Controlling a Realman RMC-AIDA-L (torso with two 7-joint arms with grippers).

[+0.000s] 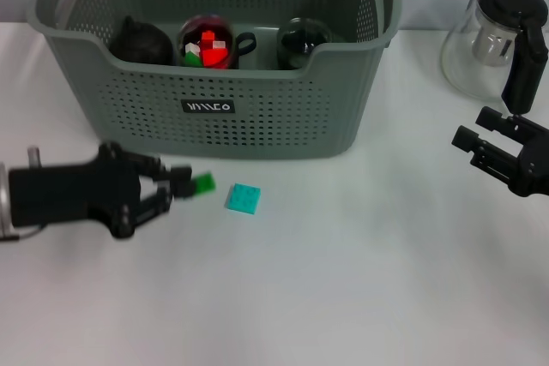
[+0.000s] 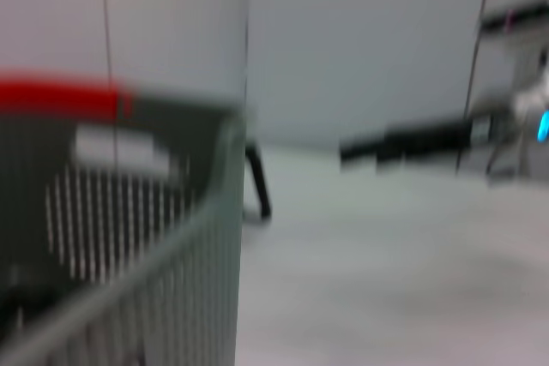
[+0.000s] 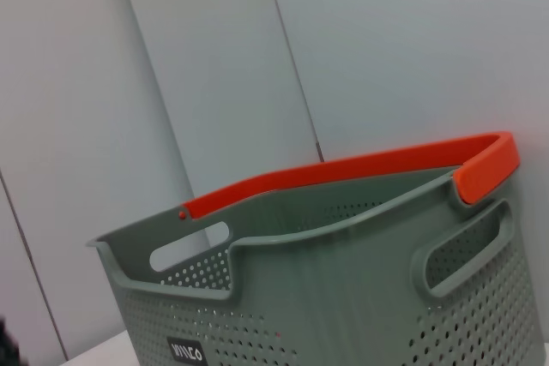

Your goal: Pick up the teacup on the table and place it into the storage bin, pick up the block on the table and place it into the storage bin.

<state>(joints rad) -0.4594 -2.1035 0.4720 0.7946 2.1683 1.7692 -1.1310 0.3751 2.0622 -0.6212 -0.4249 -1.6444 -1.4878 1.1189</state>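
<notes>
Here left gripper [image 1: 176, 184] pinching green block [image 1: 204, 183], just before storage bin [image 1: 257, 117].

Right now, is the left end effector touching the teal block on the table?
Apart. The head view shows bare table between the left end effector, which pinches a small green block, and the teal block.

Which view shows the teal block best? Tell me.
Head view: the teal block lies flat and unobstructed on the table, in front of the storage bin. Neither wrist view shows the block.
</notes>
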